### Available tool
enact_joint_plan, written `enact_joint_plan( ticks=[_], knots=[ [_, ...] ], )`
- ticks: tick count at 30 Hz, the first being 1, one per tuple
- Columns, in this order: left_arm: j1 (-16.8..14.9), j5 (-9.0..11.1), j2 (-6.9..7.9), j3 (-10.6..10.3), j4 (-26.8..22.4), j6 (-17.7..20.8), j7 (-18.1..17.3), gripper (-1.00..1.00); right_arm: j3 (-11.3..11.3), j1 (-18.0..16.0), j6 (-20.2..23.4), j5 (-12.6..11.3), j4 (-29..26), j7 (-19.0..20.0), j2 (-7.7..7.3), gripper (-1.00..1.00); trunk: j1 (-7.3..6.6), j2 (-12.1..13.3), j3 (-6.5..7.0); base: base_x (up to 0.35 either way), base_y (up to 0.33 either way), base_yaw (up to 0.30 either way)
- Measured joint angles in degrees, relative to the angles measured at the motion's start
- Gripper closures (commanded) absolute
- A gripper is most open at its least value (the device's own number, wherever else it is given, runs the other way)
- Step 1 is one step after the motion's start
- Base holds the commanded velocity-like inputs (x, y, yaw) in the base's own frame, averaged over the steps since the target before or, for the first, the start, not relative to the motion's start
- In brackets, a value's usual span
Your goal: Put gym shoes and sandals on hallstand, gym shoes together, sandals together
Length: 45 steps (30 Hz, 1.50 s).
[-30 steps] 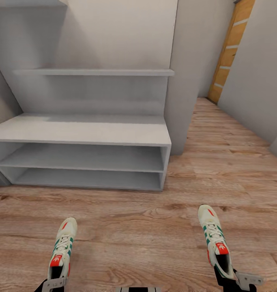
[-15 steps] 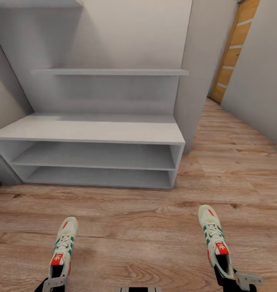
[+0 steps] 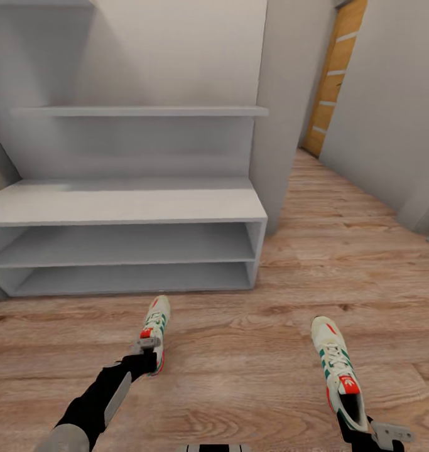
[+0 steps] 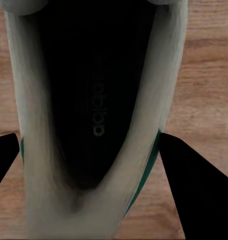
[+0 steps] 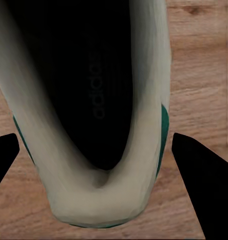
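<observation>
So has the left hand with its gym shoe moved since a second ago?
Yes. The left hand has carried its gym shoe forward and inward, much nearer the hallstand; the right gym shoe keeps its place low in view.

Two gym shoes: left shoe (image 3: pixel 154 329) at 7 o'clock, right shoe (image 3: pixel 336 370) at 5 o'clock; each cream-white with green stripes and red patches. The wrist views each show one shoe's dark opening from above (left shoe (image 4: pixel 93 115); right shoe (image 5: pixel 88 100)).

One hallstand (image 3: pixel 126 204) at 10 o'clock, comprising one top surface, two open shelf rows beneath it, and two stepped wall shelves above, the higher one cut off by the frame edge.

Two robot arms: left gripper (image 3: pixel 145 348), right gripper (image 3: pixel 365 433); each wrist view shows two dark fingers.

One wooden door (image 3: pixel 333 75) at 1 o'clock.

One wood-plank floor (image 3: pixel 252 376).
</observation>
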Motion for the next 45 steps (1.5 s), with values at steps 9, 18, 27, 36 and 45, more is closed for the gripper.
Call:
enact_joint_plan(
  ticks=[9, 18, 27, 36, 45],
  knots=[
    [-8.9, -0.4, -0.57, 0.1, -0.1, 8.6, 3.3, 1.0, 0.0, 0.0, 0.0, 0.0, -2.0, 0.1, -0.01, 1.0, 0.0, 0.0, 0.0, 0.0, 0.0, -0.229],
    [-16.2, -0.2, -0.63, 0.2, 0.0, 12.7, 7.7, 1.0, 0.1, 0.0, 0.0, 0.1, -2.2, 0.0, 0.0, 1.0, 0.0, 0.0, 0.0, 0.0, 0.0, -0.008],
    [-20.0, -0.1, -0.63, 0.1, -0.1, 15.7, 12.1, 1.0, 0.2, 0.0, 0.0, 0.1, -2.2, 0.1, 0.0, 1.0, 0.0, 0.0, -0.01, 0.0, 0.0, 0.0],
    [-20.1, 0.0, -0.65, 0.1, -0.9, 16.0, 12.0, 1.0, 0.2, 0.0, 0.1, 0.1, -2.5, 0.1, 0.1, 1.0, 0.03, 0.0, -0.31, 0.0, 0.0, 0.008],
    [-20.6, -0.1, -0.71, 0.1, -1.2, 16.6, 12.2, 1.0, 0.2, 0.0, 0.2, 0.1, -3.9, 0.1, 0.28, 1.0, 0.27, -0.1, -3.01, 0.0, 0.0, 0.062]
  ],
)
